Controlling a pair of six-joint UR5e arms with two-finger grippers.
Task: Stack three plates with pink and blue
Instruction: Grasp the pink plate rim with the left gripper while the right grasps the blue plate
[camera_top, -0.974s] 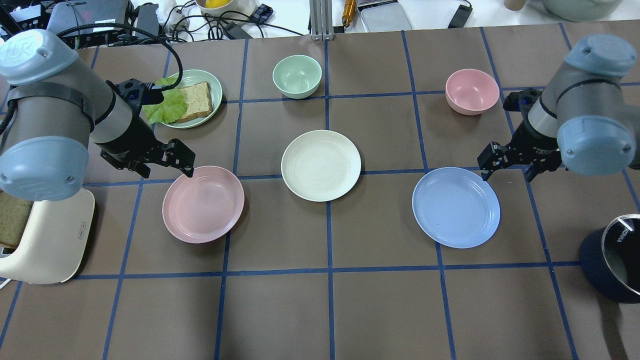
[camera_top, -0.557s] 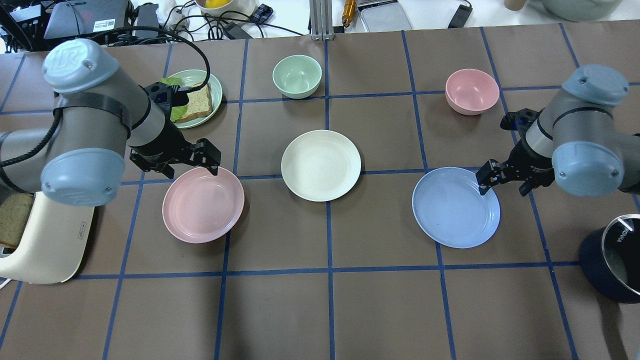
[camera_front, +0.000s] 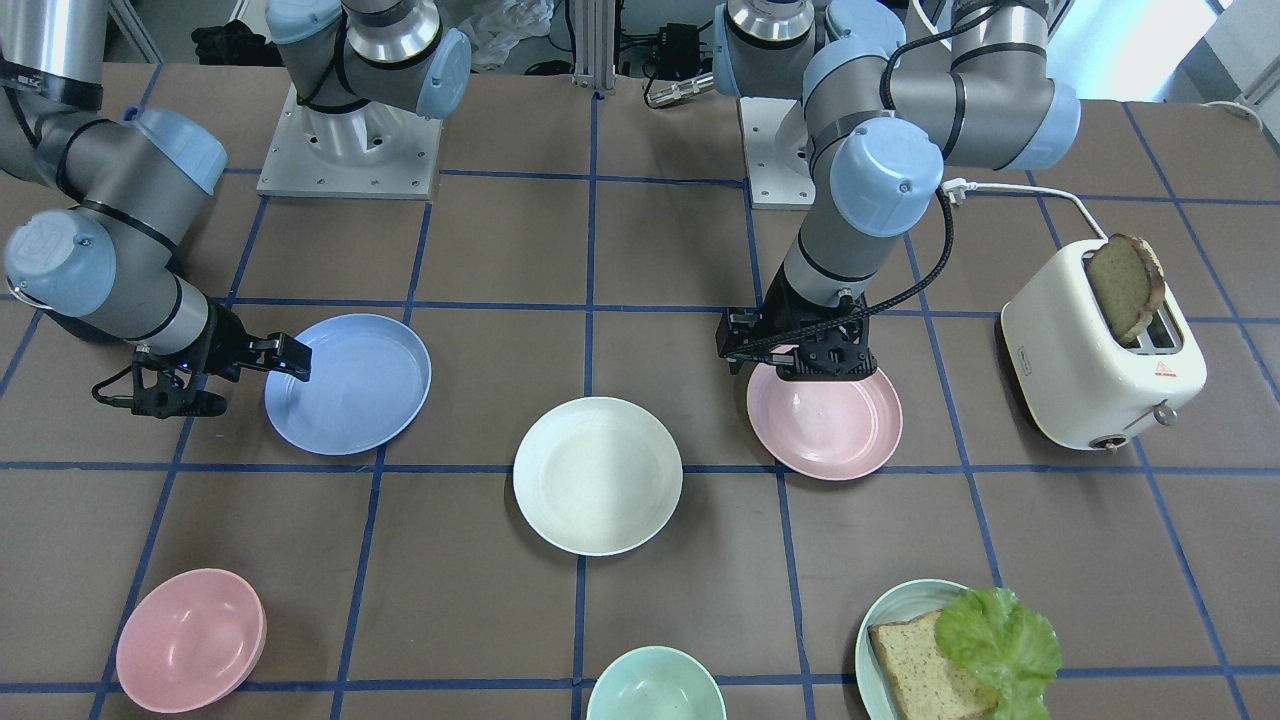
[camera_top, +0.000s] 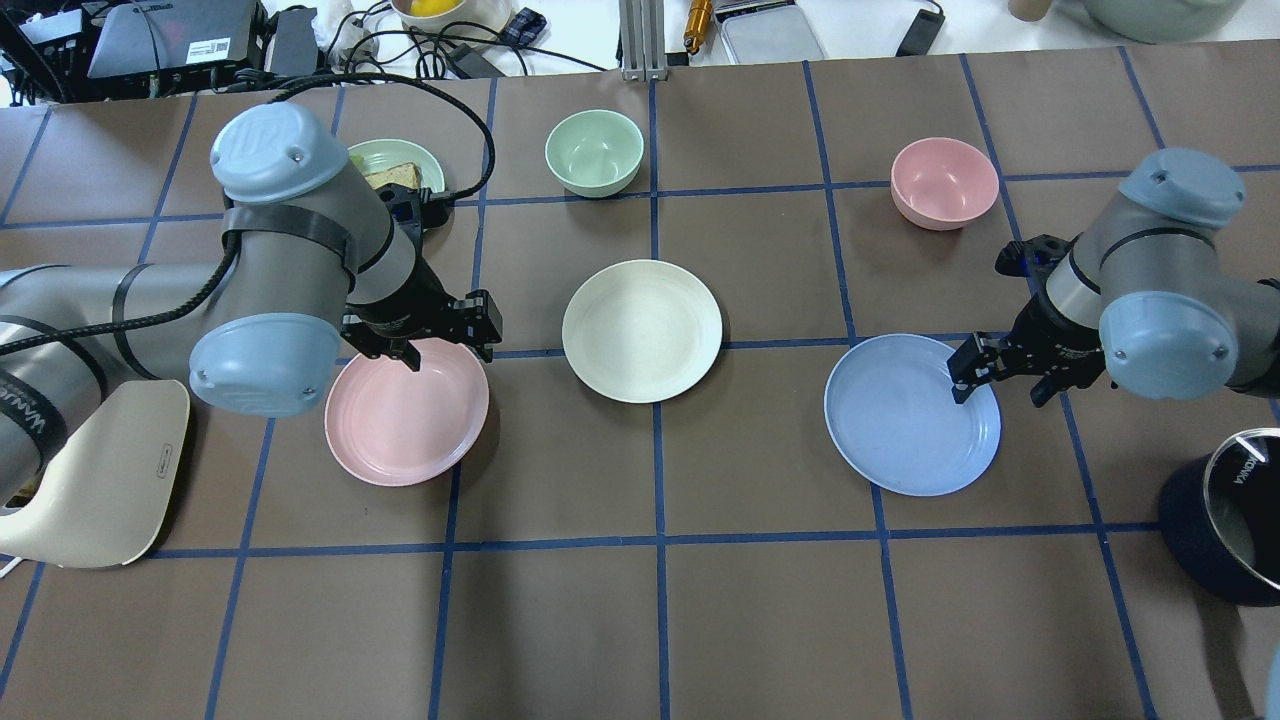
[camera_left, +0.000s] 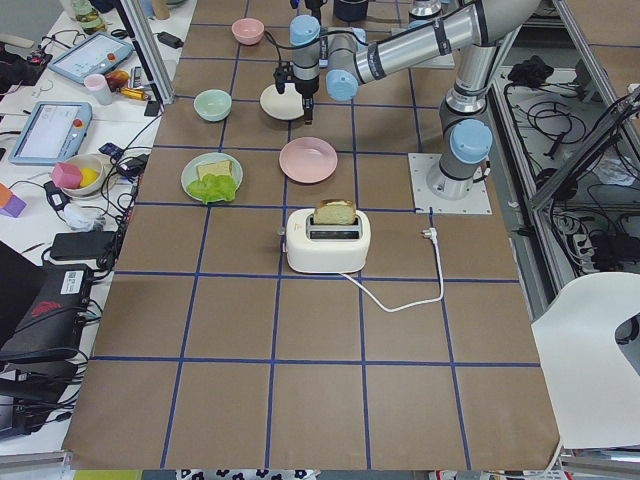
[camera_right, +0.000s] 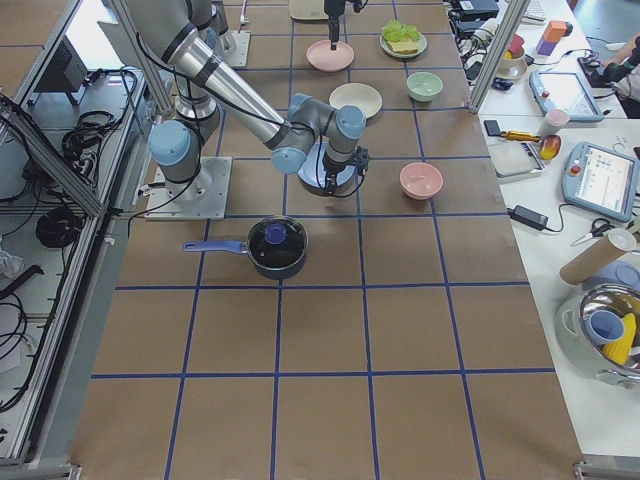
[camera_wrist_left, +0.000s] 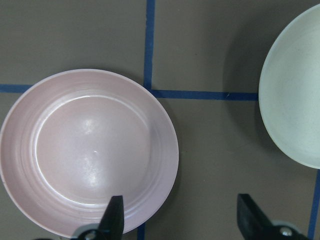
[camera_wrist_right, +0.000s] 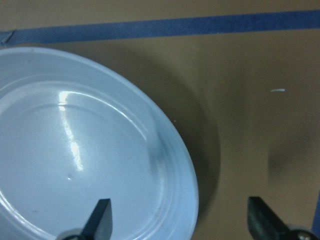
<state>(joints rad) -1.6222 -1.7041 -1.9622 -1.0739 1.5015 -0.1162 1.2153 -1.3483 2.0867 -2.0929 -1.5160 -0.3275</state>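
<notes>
- On the desk (camera_top: 760, 600), the pink plate (camera_top: 400, 425) lies at the robot's left, the cream plate (camera_top: 641, 331) in the centre and the blue plate (camera_top: 900, 420) at its right, all apart.
- The left end effector (camera_top: 450, 350), fingers spread and empty, straddles the pink plate's far rim, with one finger over the well and one outside it towards the cream plate.
- The right end effector (camera_top: 1000, 385), likewise spread and empty, straddles the blue plate's outer rim. Each arm is nearest its own plate, so a straight descent seems due.
</notes>
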